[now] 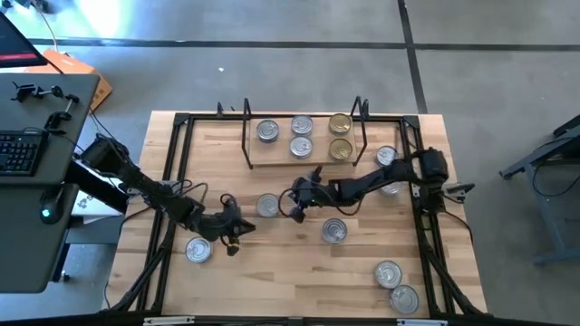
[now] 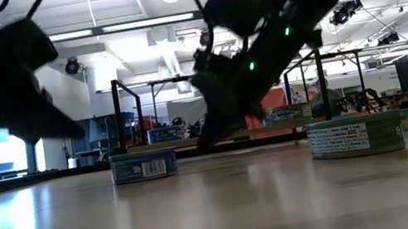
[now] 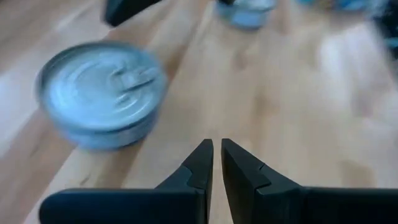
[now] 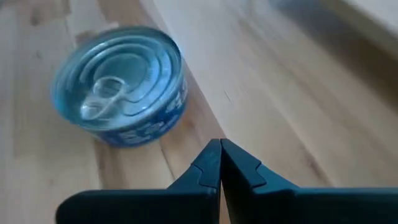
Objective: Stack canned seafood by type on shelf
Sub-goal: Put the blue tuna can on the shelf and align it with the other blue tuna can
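High view: the shelf (image 1: 272,156), a pale wood board in black wire, holds five round tins, three silver (image 1: 268,131) and two gold (image 1: 340,124). About seven more shiny tins lie on the table (image 1: 299,272). The left gripper (image 1: 237,232) and right gripper (image 1: 297,201) are pinched closed, holding nothing.

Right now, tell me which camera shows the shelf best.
The high view: the whole shelf shows from above, with five tins on its board. The low view catches only its black uprights, the board's edge and some tins on it beyond the arms. Neither wrist view clearly shows it.
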